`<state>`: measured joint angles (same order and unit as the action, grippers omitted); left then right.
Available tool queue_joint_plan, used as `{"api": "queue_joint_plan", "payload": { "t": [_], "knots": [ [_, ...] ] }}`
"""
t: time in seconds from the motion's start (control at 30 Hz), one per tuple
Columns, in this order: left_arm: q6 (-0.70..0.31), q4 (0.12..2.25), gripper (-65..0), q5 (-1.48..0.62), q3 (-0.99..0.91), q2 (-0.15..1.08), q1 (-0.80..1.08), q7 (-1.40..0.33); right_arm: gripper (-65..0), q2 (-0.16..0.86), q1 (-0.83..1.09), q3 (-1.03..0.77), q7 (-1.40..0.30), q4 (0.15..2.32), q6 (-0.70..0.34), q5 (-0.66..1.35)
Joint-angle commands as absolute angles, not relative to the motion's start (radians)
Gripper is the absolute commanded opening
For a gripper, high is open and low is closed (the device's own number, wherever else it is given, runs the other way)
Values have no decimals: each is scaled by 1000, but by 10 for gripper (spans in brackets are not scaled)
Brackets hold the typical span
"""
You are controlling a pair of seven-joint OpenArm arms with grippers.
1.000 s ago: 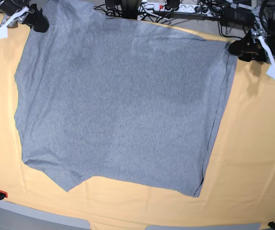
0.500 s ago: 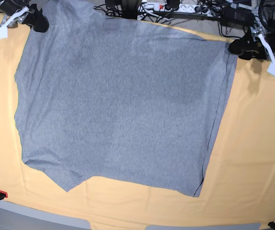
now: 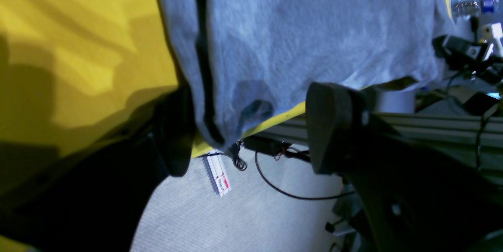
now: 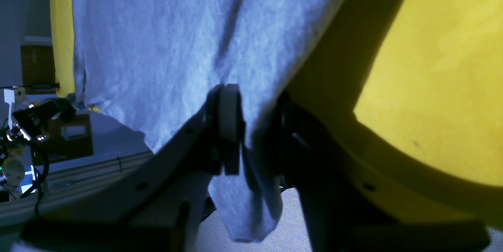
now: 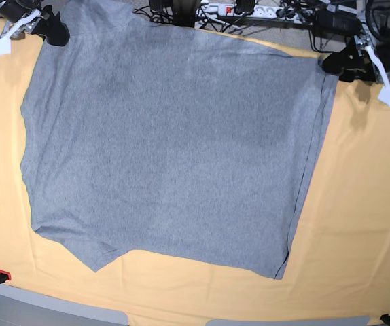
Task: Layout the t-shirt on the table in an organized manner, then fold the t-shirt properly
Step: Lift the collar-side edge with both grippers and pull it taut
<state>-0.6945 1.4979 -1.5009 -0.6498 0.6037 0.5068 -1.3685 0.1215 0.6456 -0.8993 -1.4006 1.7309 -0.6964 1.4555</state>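
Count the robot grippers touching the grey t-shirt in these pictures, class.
1. The right gripper touches the t-shirt at one far corner; the left gripper stands open around the other corner, not visibly gripping.

Base view bright and even with bowed edges; wrist views dim, blue-tinted, heavily shadowed, blurred.
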Motion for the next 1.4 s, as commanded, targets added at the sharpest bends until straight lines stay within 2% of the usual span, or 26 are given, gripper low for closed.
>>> {"api": "queue_joint_plan", "payload": {
  "t": [0.0,0.1,0.17,0.23,0.33,0.37,0.4,0.97,1.03,1.1,1.13,1.37],
  "knots": [
    [-698,1508,-201,-1484,-654,620,521,-1396,-497,136,654,-905,-1396,1740,-698,1484],
    [-698,1508,-203,-1484,-654,620,523,-1396,-497,136,654,-905,-1396,1740,-698,1484],
    [-698,1508,-238,-1484,-654,620,522,-1396,-497,136,654,-905,-1396,1740,-698,1484],
    [-698,1508,-348,-1484,-654,620,522,-1396,-497,136,654,-905,-1396,1741,-698,1484],
    [-698,1508,-583,-1484,-654,620,514,-1396,-497,136,654,-905,-1396,1741,-698,1484],
    [-698,1508,-630,-1484,-654,620,513,-1396,-497,136,654,-905,-1396,1740,-698,1484],
    [-698,1508,-650,-1484,-654,620,507,-1396,-497,136,654,-905,-1396,1741,-698,1484],
    [-698,1535,-650,-1484,-656,621,451,-1396,-500,150,654,-905,-1396,1794,-698,1484],
    [-698,1559,-650,-1484,-657,621,451,-1396,-538,159,654,-905,-1396,1834,-698,1484],
    [-698,1588,-650,-1484,-657,621,451,-1396,-630,167,654,-905,-1396,1864,-698,1484],
    [-698,1605,-650,-1484,-657,621,451,-1396,-650,170,654,-905,-1396,1872,-698,1484],
    [-698,1770,-650,-1484,-657,621,451,-1396,-650,189,654,-905,-1396,1875,-698,1484]
  ]
}}
